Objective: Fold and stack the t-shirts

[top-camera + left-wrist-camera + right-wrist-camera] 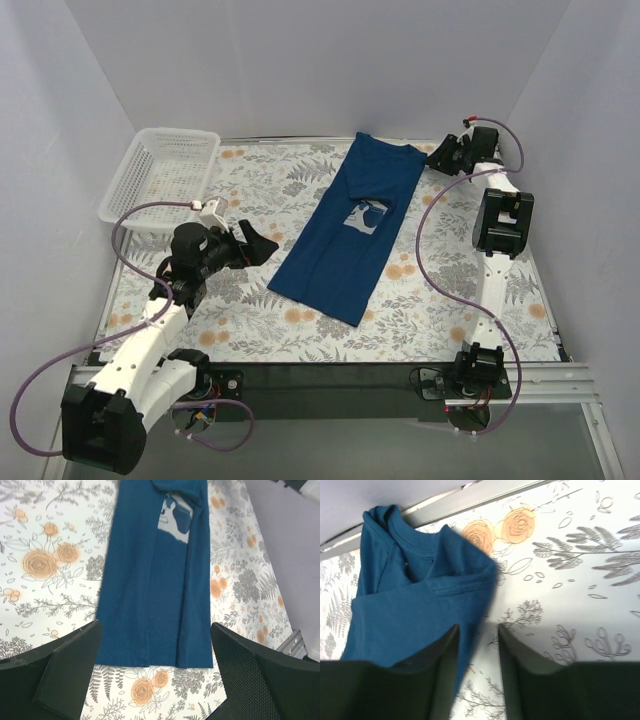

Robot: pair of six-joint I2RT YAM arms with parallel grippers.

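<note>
While the shirt (335, 250) lies flat on the table (440, 300), folded lengthwise into one long strip, neither gripper holds it. Top view: strip runs diagonally from upper centre-right of the frame down to lower centre, pale graphic (366, 215) face up near mid-length. Basket (165, 165) sits at upper left, well apart from the shirt. Left gripper (262, 245) hovers left of centre, just beside the strip's long left edge, not touching it. Left wrist view: fingers (70, 670) spread wide at the lower corners of the frame, released, with the hem (155, 662) and bare floral table between them. Right gripper (442, 155) is at upper right, just beside the strip's far corner. Right wrist view: collar (402, 527) at upper left, folded sleeve edge coming down to the fingers (520, 675); jaws parted with a modest gap. A blurred bit of blue fabric shows in the left part of that gap; cannot tell if it touches a finger. Not clamped.
</note>
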